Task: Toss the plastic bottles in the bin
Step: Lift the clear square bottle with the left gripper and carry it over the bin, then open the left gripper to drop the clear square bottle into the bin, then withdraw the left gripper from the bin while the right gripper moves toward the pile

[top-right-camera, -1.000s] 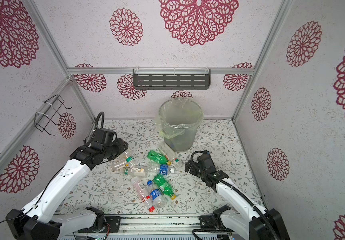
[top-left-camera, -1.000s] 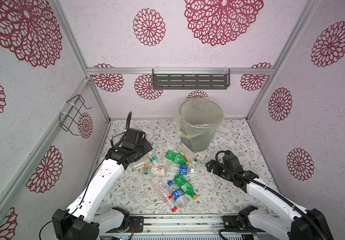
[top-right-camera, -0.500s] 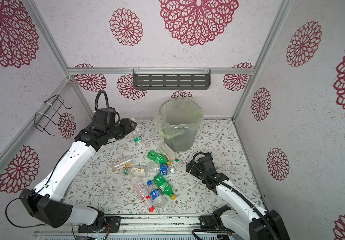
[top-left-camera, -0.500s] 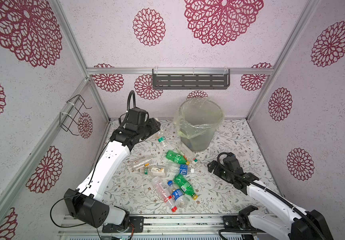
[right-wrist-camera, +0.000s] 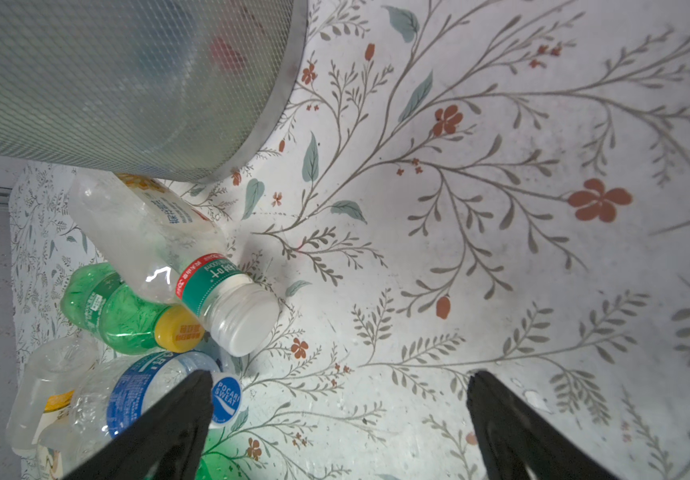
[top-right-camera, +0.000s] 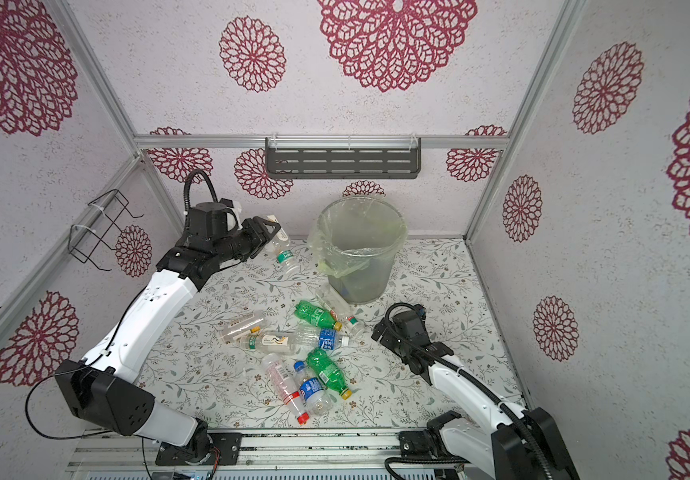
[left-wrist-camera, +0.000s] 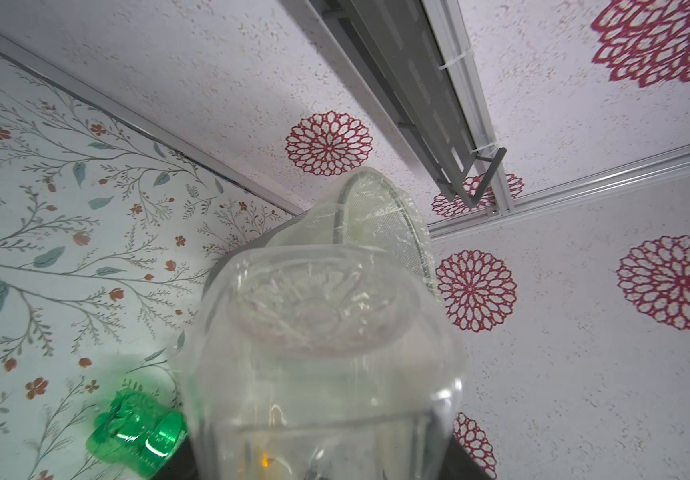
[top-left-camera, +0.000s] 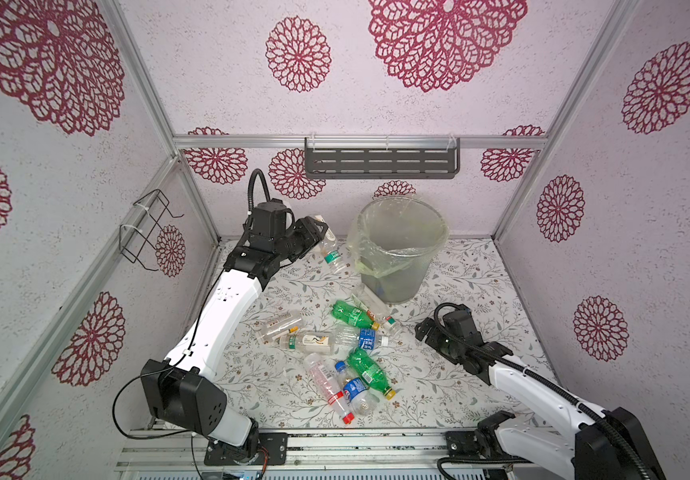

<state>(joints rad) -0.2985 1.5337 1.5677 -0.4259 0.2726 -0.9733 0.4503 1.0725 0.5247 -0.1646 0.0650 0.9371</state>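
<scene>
- Gripping 1 clear green-labelled bottle (top-left-camera: 330,249) in the left gripper (top-left-camera: 314,232), pinched narrow on the body near the base, neck-down toward the table (top-left-camera: 459,291).
- Carried high, just left of the bin (top-left-camera: 401,276), far-left of the pile (top-left-camera: 353,363), not yet over the opening. Raised that far presumably to clear the rim and the bag lining (top-left-camera: 370,266).
- In the left wrist view: looking past the clear green-labelled bottle (left-wrist-camera: 314,307) at the bin (left-wrist-camera: 376,199) rim, nearly edge-on, so roughly rim height and aimed at it.
- Parked low with the right gripper (right-wrist-camera: 340,376), spread fully wide, holding nothing, on the near-right of the bin and just right of the pile. Likely staged for the next pick while keeping out of the left arm's path.
- Closest to those open jaws: white-capped clear bottle (right-wrist-camera: 177,257) with its base at the bin foot, yellow-capped green bottle (right-wrist-camera: 127,316) tucked against it, blue-labelled bottle (right-wrist-camera: 139,395) right beside 1 fingertip (right-wrist-camera: 198,386).
- Counting 8 bottles lying on the table, bunched on the near side of the bin, several touching or overlapping.
- Can't tell what's already in the bin; only a reddish blur through the mesh.
- Judgement on the next move: shift right over the opening before letting go; released here, likely lands on the table left of the bin.
</scene>
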